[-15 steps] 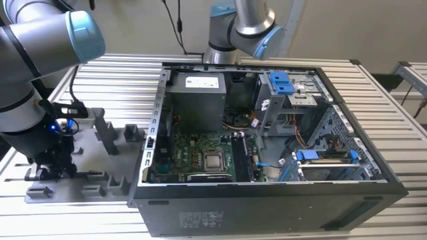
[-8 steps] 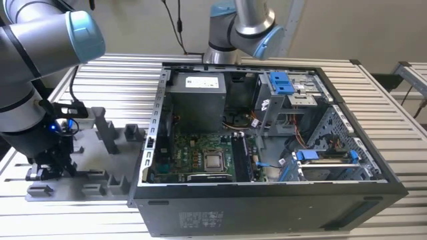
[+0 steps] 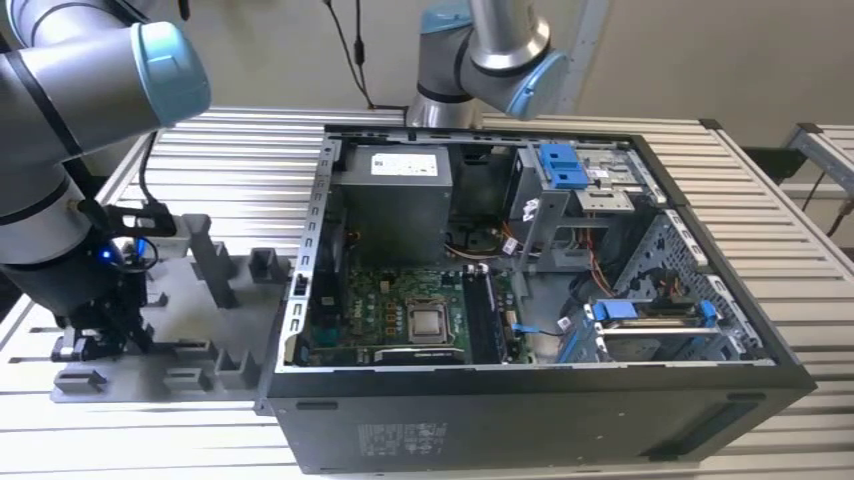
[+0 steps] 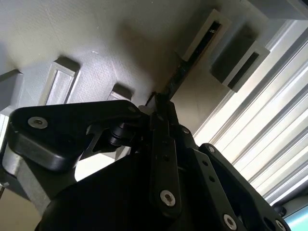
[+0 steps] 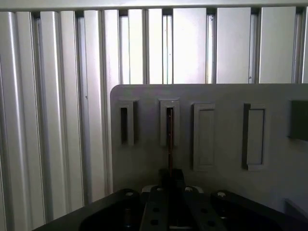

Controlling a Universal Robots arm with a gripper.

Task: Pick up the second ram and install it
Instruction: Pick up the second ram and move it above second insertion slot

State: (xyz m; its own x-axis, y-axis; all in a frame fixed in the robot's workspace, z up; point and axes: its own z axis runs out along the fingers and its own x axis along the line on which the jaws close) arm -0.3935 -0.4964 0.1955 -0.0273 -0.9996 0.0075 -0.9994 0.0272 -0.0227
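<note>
A: Gripper [image 5: 171,174]?
B: Clamped on the second ram [image 5: 170,144], edge-on, far end seated in a grey fixture [image 5: 226,94] slot.
A: Tip?
B: Lift straight along the slot, I'd say; tilting likely jams the board.

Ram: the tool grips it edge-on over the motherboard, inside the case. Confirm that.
Wrong place. The tool grips the ram edge-on at a slot of the grey fixture, outside the case, not over the motherboard. The first wrist view shows it.
</note>
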